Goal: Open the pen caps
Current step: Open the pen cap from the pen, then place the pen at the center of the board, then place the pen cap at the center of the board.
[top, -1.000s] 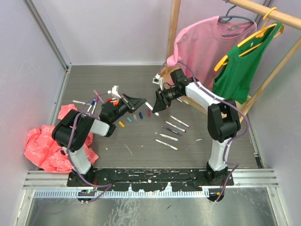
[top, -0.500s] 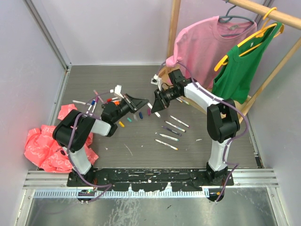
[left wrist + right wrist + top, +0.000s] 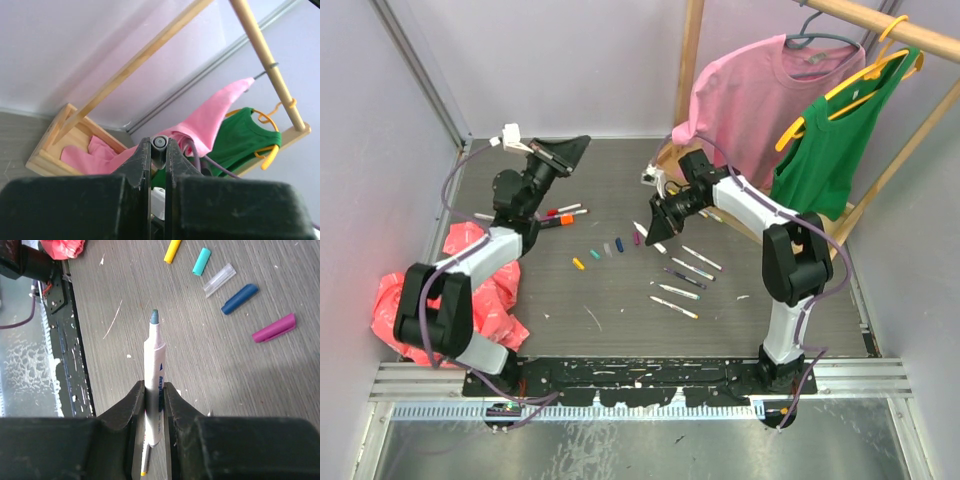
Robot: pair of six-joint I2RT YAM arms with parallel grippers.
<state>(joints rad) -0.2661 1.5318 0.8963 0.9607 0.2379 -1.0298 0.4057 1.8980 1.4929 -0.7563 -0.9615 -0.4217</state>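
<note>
My left gripper (image 3: 578, 145) is raised over the back left of the table, shut on a small grey pen cap (image 3: 159, 150) that sits at the jaws' tips. Near the table's middle, my right gripper (image 3: 658, 222) is shut on a white-barrelled pen (image 3: 155, 365) whose grey-blue tip is bare. Loose pen caps lie in a row to its left: yellow (image 3: 578, 264), teal (image 3: 595, 254), clear (image 3: 607, 248), blue (image 3: 618, 243) and magenta (image 3: 636, 238). Several uncapped pens (image 3: 685, 275) lie to the right of them. Capped pens (image 3: 560, 213) lie below the left gripper.
A crumpled pink bag (image 3: 415, 300) lies at the left edge. A wooden clothes rack (image 3: 692, 60) with a pink shirt (image 3: 745, 95) and a green top (image 3: 830, 150) stands at the back right. A metal rail (image 3: 640, 385) runs along the near edge.
The left arm has swung from the centre up to the back left, taking the grey cap off the pen. The right gripper stays put with the bare-tipped pen.
</note>
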